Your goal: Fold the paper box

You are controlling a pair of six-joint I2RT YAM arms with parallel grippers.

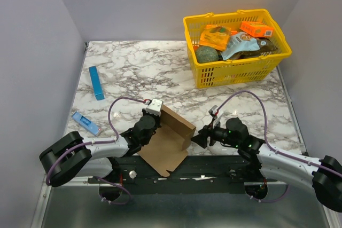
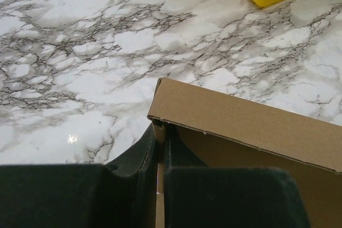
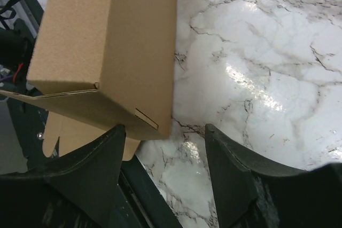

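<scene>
Your left gripper [image 2: 160,150] clamps a wall of the paper box [image 2: 246,124], propping it at the table's [image 1: 139,73] near edge so your right gripper [image 3: 164,132], jaws apart and empty, can likely fold flaps.

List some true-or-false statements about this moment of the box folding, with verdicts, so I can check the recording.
1. The left gripper pinches a wall of the paper box. True.
2. The right gripper is clamped on the box. False: its jaws stand open beside the box's corner.
3. The yellow basket is empty. False: it holds orange packages and other goods.
4. A blue strip lies on the table to the left of the box. True.
5. The box lies as a flat, unfolded sheet. False: it is partly folded, with one side raised.
</scene>
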